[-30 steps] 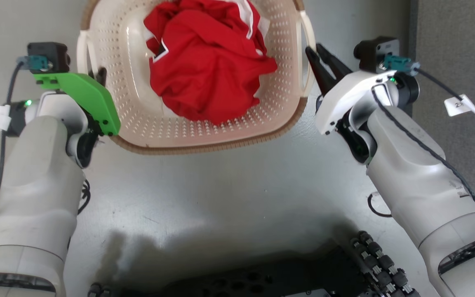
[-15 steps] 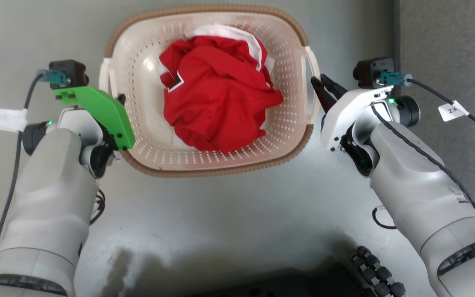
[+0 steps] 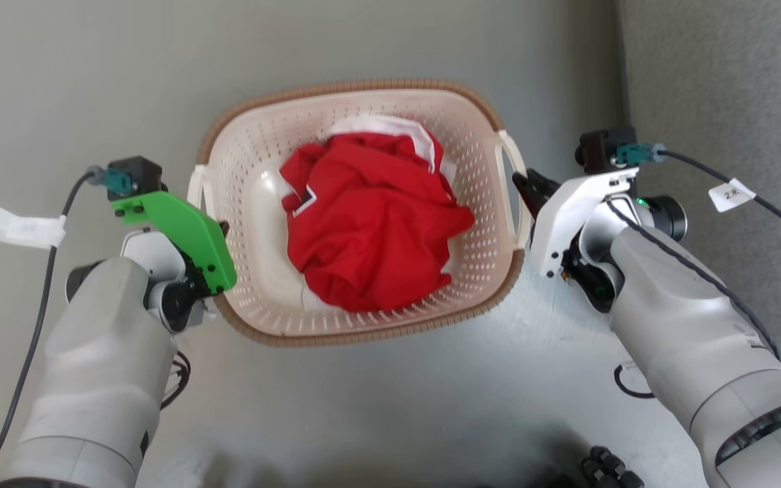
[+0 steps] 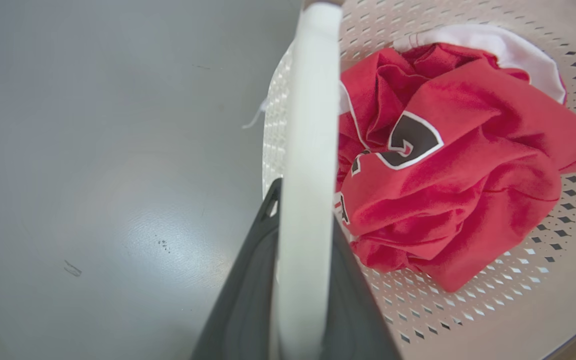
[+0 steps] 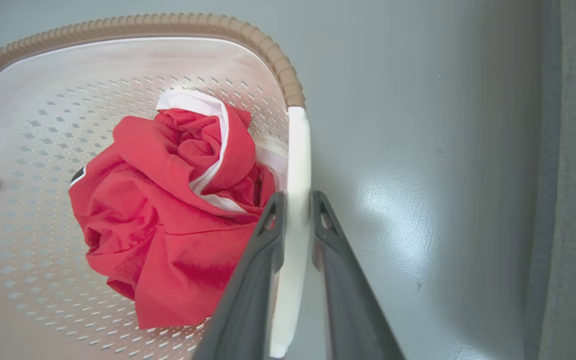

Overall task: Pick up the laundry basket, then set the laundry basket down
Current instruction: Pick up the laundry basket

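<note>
Fingers (image 5: 250, 280) on both arms are clenched on the two white handles of the basket.

The grey floor (image 3: 390, 407) is under it all. The head view has slid since a second ago, so the camera has moved. More floor shows past the basket now. The robot's dark base (image 3: 607, 468) has almost gone from the bottom edge.

The basket (image 3: 255, 156) is in the middle of the head view, between the two grippers, and it is level. Its far brown rim is now in sight. It looks smaller than a second ago, and both arms reach out further from the head. I cannot tell from this if the basket is going up or down, so I cannot say which part of the job is under way. I cannot tell if its bottom touches the floor either.

The red cloth (image 3: 370, 237) lies bunched in the basket, with some white cloth (image 3: 390, 125) under it at the far side. It has kept its shape, so the ride looks smooth.

The left gripper (image 4: 304, 210) has the left handle (image 4: 308, 125) pressed tight between its fingers. The right gripper (image 5: 297, 197) grips the right handle (image 5: 299, 150) the same way. Neither hold has slipped. Both should keep hold until it is sure that the basket rests flat on the floor.
</note>
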